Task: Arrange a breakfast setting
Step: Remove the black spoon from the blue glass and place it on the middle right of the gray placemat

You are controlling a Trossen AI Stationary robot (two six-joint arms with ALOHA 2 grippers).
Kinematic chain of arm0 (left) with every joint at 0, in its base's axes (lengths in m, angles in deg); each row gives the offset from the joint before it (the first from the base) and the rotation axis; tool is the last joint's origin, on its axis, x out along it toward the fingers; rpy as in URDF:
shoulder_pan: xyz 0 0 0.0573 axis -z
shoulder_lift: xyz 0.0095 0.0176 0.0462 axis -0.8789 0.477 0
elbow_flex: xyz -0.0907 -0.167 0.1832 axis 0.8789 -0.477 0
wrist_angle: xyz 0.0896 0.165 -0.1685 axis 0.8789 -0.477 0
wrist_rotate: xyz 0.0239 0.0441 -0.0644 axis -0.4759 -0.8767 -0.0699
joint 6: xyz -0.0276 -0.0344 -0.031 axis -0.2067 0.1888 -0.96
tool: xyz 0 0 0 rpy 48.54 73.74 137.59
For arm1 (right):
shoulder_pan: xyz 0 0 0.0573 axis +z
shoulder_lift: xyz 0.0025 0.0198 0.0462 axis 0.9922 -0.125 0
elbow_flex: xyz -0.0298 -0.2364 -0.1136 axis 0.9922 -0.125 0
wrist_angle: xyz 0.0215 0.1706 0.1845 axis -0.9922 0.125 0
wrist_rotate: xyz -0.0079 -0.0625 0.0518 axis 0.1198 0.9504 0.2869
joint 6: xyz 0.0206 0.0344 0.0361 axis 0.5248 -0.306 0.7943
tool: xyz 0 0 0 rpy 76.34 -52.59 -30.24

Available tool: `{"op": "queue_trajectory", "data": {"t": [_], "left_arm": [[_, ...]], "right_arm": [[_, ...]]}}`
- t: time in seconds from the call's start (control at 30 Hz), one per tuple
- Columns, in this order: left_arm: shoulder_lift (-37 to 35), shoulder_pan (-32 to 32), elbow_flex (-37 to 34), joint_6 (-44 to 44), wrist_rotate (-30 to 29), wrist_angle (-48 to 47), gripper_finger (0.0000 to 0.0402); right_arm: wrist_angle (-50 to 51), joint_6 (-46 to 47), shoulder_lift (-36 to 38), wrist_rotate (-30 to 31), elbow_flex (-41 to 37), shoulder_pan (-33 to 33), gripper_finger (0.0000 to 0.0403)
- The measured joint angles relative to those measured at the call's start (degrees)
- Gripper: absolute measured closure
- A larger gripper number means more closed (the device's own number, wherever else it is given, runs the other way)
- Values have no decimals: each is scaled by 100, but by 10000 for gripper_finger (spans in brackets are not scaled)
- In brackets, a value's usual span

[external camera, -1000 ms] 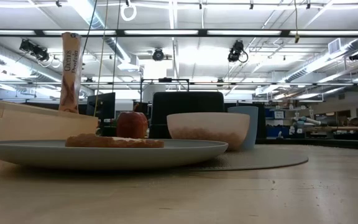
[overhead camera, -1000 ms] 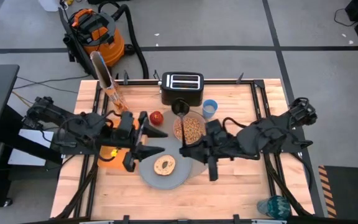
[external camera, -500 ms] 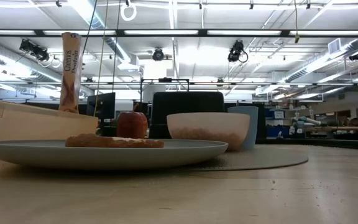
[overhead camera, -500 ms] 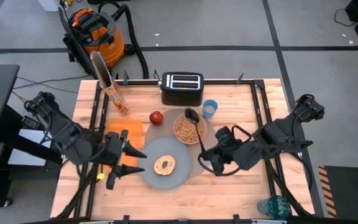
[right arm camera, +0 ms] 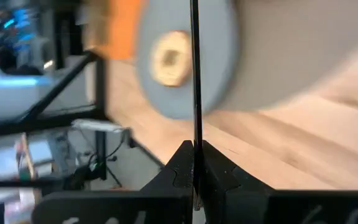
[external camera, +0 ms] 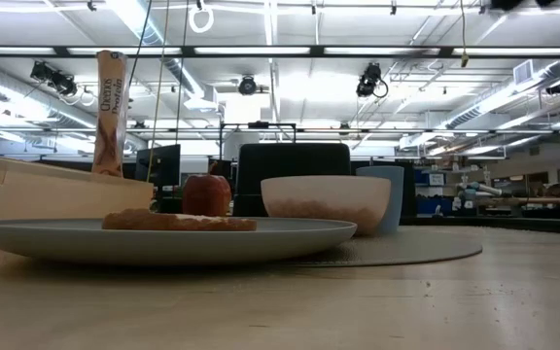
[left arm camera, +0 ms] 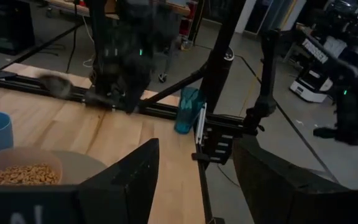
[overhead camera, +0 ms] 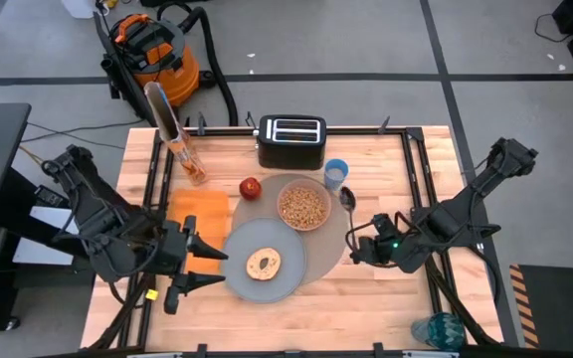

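On the left, the left gripper (overhead camera: 189, 267) is held with its jaws apart and empty, just beside the orange napkin (overhead camera: 199, 211) and the grey-blue plate (overhead camera: 288, 273) with its round toast (overhead camera: 264, 264) — the plate overlaps the grey placemat (overhead camera: 328, 245), where the pink bowl of cereal (overhead camera: 303, 207) sits, red apple (overhead camera: 251, 187) and blue cup (overhead camera: 335, 173) behind. The step in hand is judged to be the spoon: on the right, the metal spoon (overhead camera: 348, 203) is pinched in the closed right gripper (overhead camera: 358, 249) — it must next be lowered flat beside the bowl and released.

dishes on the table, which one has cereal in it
The pale pink bowl on the placemat; the grey-blue plate holds only round toasted bread, and the blue cup shows no cereal.
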Motion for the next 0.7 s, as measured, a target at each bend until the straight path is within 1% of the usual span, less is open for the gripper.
{"op": "queue_trajectory", "data": {"t": [0.1,0.17,0.27,0.33,0.37,0.43,0.5,0.6,0.7], "left_arm": [[59,-4,0,15,-38,107,191],[64,-4,0,19,-38,144,191],[92,-72,4,36,-47,210,191],[97,-80,2,52,-48,193,191],[96,-83,2,53,-64,203,191],[93,-81,2,96,-66,209,191],[95,-79,2,149,-62,209,191],[95,-76,4,157,-62,240,191],[95,-81,3,178,-68,238,191]], "right_arm": [[-453,870,23,-351,-692,-36,390],[-1041,1144,-21,-608,-1145,-75,390],[-1821,1520,-38,-751,-1809,-139,390],[-2226,1712,-38,-858,-2151,-267,390],[-2306,1789,-38,-1005,-2285,-361,390],[-2288,1893,-91,-1520,-2464,-603,390],[-2289,1874,-167,-1848,-2539,-845,390],[-2440,1699,-206,-2092,-2607,-1238,390],[-2795,1448,-208,-2220,-2635,-1610,390]]}}
